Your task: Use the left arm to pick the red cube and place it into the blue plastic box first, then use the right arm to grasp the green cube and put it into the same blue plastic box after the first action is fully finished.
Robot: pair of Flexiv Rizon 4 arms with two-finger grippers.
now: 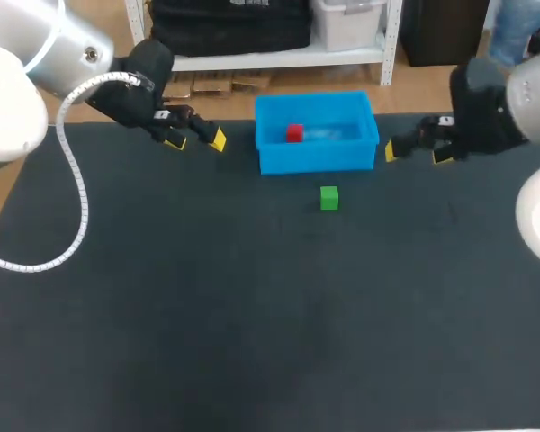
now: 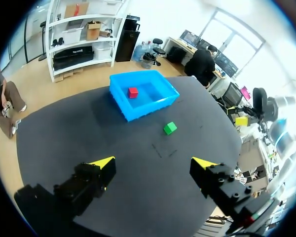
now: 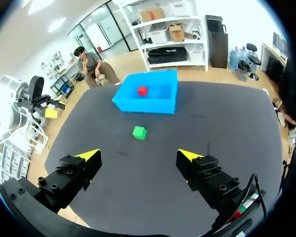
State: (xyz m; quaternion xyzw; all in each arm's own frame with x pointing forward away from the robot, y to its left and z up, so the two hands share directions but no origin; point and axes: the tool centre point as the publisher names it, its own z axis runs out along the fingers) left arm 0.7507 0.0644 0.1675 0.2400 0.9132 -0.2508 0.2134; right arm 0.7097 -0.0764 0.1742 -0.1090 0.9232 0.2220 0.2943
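The red cube [image 1: 294,133] lies inside the blue plastic box [image 1: 317,157] at the back middle of the black table; the left wrist view shows the red cube [image 2: 132,92] in the box [image 2: 138,106] too. On the mat just in front of the box sits the green cube [image 1: 329,198], also seen as the green cube [image 3: 139,132] well ahead of my right gripper [image 3: 138,157]. My left gripper [image 1: 195,139] hangs open and empty left of the box. To the box's right my right gripper [image 1: 416,150] is open and empty.
A white coiled cable [image 1: 72,193] trails from my left arm over the table's left side. The black mat [image 1: 252,315] stretches wide in front of the green cube.
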